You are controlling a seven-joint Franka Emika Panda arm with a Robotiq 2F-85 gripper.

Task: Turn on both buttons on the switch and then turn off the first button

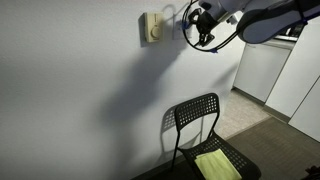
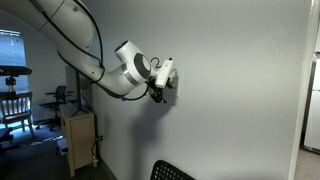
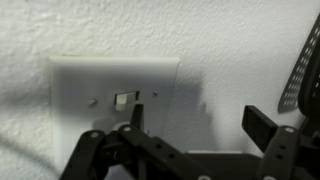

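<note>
My gripper (image 1: 200,28) is up at the wall in both exterior views (image 2: 166,78). In the wrist view it (image 3: 200,118) is open and empty. A white rectangular plate (image 1: 152,28) is fixed to the wall just beside it. In the wrist view this plate (image 3: 90,75) shows a small square nub in its middle and two small dots. One fingertip overlaps the plate's lower edge and the other is in front of bare wall. This plate is the switch; only one of its buttons shows clearly.
A black mesh chair (image 1: 200,115) stands on the floor below the gripper, with a yellow-green cloth (image 1: 217,165) on its seat. White cabinets (image 1: 265,65) stand along the side. A wooden cabinet (image 2: 78,135) stands against the wall beyond the arm.
</note>
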